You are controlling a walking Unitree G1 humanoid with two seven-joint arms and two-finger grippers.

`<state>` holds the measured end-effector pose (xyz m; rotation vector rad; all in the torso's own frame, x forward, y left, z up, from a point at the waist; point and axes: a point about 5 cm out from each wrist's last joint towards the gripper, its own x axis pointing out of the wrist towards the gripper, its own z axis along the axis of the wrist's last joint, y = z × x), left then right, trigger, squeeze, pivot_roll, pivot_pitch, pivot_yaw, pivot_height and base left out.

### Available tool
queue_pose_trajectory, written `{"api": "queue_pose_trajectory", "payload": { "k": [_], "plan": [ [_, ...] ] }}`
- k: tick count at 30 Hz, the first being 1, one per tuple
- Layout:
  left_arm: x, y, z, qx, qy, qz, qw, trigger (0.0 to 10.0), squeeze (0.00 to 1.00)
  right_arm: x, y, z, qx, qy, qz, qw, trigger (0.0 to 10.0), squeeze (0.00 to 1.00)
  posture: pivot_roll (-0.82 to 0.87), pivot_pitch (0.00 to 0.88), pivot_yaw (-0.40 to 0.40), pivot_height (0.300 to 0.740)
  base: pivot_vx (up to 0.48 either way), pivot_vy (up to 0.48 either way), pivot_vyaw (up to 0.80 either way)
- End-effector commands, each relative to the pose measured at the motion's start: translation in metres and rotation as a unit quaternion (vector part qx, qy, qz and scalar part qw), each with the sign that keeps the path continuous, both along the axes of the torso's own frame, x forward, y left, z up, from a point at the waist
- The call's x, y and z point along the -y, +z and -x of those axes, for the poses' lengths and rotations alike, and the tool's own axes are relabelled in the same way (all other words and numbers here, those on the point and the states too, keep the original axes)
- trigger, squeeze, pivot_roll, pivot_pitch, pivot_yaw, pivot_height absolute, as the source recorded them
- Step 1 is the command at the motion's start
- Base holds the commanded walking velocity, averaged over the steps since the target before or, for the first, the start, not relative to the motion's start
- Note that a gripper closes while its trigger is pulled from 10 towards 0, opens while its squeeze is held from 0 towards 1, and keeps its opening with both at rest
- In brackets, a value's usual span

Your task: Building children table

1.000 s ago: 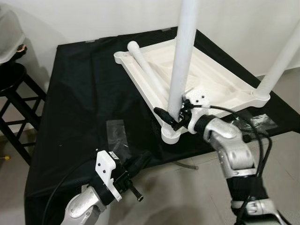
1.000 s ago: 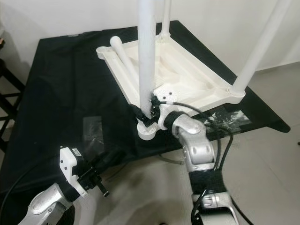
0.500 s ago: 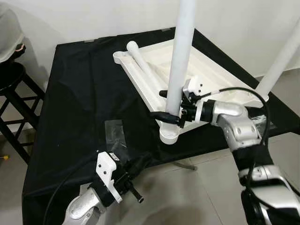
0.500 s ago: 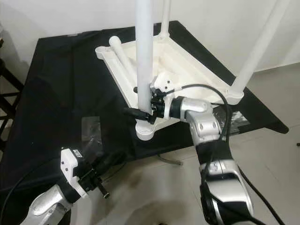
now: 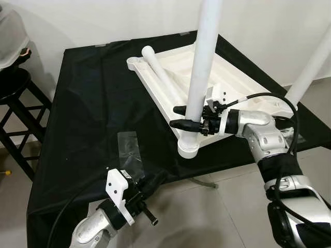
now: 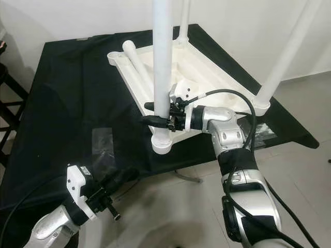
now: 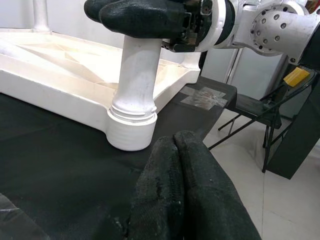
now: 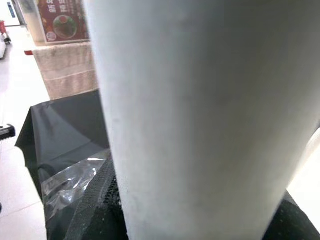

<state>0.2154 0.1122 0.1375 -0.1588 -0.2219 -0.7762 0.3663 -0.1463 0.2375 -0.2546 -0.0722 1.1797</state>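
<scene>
Head views: we see the upside-down white plastic children's tabletop [image 5: 227,82] lying on the counter [image 5: 88,108], which is draped in black cloth. A tall white tubular leg [image 5: 199,77] stands in the near corner socket [image 5: 187,147]; the right claw [image 5: 187,117] is clamped round it just above the socket. Two more legs stand at the far corners, a loose white leg [image 5: 160,75] lies inside the tabletop, and a clear plastic bag [image 5: 129,147] lies on the cloth. The left claw [image 5: 155,182] hangs low at the counter's near edge.

Left wrist view: left claw's black fingers [image 7: 185,195] are pressed together, holding nothing – socket straight ahead.

Right wrist view: leg [image 8: 210,115] very close, fingers on both sides.

Our judgement: keep the leg upright, push and twist along its axis w/o tilting – tabletop may slide, so the left claw could brace it.
</scene>
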Motion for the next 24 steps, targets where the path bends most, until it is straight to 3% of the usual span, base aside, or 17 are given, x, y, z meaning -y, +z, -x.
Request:
{"api": "queue_pose_trajectory", "payload": {
  "k": [1,3,4,6,7,8,10,11,12,17,23,24],
  "plan": [
    [0.0,-0.003,0.002,-0.006,-0.002,-0.006,1.0,10.0,0.0,0.009,-0.007,-0.002,0.009,-0.053,0.013,0.998,0.0,0.0,-0.04,0.174,0.025,0.74,0.0,0.0,0.0],
    [-0.001,-0.002,0.002,-0.006,-0.001,-0.005,1.0,10.0,0.0,0.013,-0.013,-0.001,0.007,-0.107,0.005,0.994,0.0,0.0,-0.04,0.179,0.024,0.74,0.0,0.0,0.0],
    [-0.001,-0.002,0.002,-0.006,-0.001,-0.005,1.0,10.0,0.0,0.013,-0.013,-0.001,0.007,-0.107,0.005,0.994,0.0,0.0,-0.04,0.179,0.024,0.74,0.0,0.0,0.0],
    [-0.002,-0.002,0.002,-0.006,0.0,-0.004,1.0,10.0,0.0,0.013,-0.028,0.005,-0.016,-0.172,-0.012,0.985,0.0,0.0,-0.05,0.183,0.022,0.74,0.0,0.0,0.0],
    [-0.002,-0.001,0.002,-0.006,-0.001,-0.004,1.0,10.0,0.0,0.009,-0.043,0.008,-0.021,-0.285,-0.032,0.958,0.0,0.0,-0.05,0.186,0.024,0.74,0.0,0.0,0.0],
    [-0.002,-0.001,0.002,-0.006,-0.001,-0.004,1.0,10.0,0.0,0.009,-0.043,0.008,-0.021,-0.285,-0.032,0.958,0.0,0.0,-0.05,0.186,0.024,0.74,0.0,0.0,0.0],
    [-0.003,-0.001,0.001,-0.006,-0.002,-0.005,1.0,10.0,0.0,0.002,-0.069,0.029,-0.048,-0.436,-0.055,0.897,0.0,0.0,-0.05,0.192,0.027,0.74,0.0,0.0,0.0],
    [-0.003,-0.001,0.001,-0.006,-0.002,-0.005,1.0,10.0,0.0,0.002,-0.069,0.029,-0.048,-0.436,-0.055,0.897,0.0,0.0,-0.05,0.192,0.027,0.74,0.0,0.0,0.0],
    [-0.005,-0.001,0.0,-0.005,-0.003,-0.006,1.0,10.0,0.0,-0.007,-0.076,0.041,-0.05,-0.475,-0.066,0.876,0.0,0.0,-0.05,0.19,0.035,0.74,0.0,0.0,0.0],
    [-0.005,-0.001,-0.001,-0.005,-0.005,-0.009,1.0,10.0,0.0,-0.012,-0.071,0.037,-0.024,-0.496,-0.075,0.865,0.0,0.0,-0.05,0.184,0.033,0.74,0.0,0.0,0.0],
    [-0.005,-0.001,-0.002,-0.004,-0.001,-0.009,1.0,10.0,0.0,-0.016,-0.068,0.033,-0.019,-0.498,-0.075,0.864,0.0,0.0,-0.04,0.18,0.025,0.74,0.0,0.0,0.0],
    [-0.005,-0.001,-0.002,-0.003,0.002,-0.009,1.0,10.0,0.0,-0.019,-0.067,0.03,-0.026,-0.49,-0.072,0.868,0.4,0.0,-0.04,0.178,0.026,0.74,0.0,0.0,0.0]
  ]
}}
